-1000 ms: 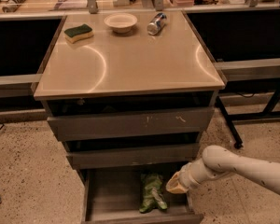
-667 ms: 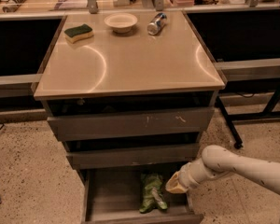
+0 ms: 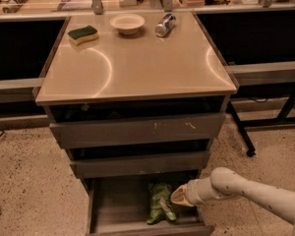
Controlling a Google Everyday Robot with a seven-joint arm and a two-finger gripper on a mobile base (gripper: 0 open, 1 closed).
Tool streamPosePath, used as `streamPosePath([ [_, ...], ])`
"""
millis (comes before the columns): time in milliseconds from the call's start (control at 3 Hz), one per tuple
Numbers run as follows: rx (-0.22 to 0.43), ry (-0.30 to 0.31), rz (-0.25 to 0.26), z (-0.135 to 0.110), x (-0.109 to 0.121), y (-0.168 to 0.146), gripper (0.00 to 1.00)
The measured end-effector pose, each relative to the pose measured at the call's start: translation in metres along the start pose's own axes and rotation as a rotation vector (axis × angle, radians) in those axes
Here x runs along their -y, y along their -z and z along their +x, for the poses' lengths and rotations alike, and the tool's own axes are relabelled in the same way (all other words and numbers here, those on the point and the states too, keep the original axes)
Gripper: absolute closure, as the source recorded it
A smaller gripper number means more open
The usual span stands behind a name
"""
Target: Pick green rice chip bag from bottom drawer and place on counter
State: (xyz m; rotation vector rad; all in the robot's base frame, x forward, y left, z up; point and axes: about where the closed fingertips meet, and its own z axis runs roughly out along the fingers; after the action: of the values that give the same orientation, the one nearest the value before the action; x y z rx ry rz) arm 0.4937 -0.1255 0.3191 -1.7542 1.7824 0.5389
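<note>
The green rice chip bag (image 3: 159, 203) lies crumpled on the floor of the open bottom drawer (image 3: 118, 208), right of the middle. My gripper (image 3: 178, 196) reaches in from the right on a white arm and sits low over the drawer's right side, right beside the bag's right edge. The beige counter (image 3: 152, 65) tops the grey drawer cabinet above.
On the counter's far edge stand a green-topped yellow sponge (image 3: 83, 34), a small pale bowl (image 3: 127, 22) and a lying silver can (image 3: 165, 24). The two upper drawers (image 3: 137, 129) are slightly open. A cluttered bench (image 3: 54, 4) runs behind. A dark table leg (image 3: 241, 132) stands right of the cabinet.
</note>
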Motion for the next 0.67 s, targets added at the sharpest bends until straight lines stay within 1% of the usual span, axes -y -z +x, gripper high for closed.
streamPosePath([
  [333,0.000,0.000,0.000,0.0000,0.0000,0.0000,1.00],
  [667,-0.004,0.033,0.017,0.0037,-0.0043,-0.0010,0.87],
])
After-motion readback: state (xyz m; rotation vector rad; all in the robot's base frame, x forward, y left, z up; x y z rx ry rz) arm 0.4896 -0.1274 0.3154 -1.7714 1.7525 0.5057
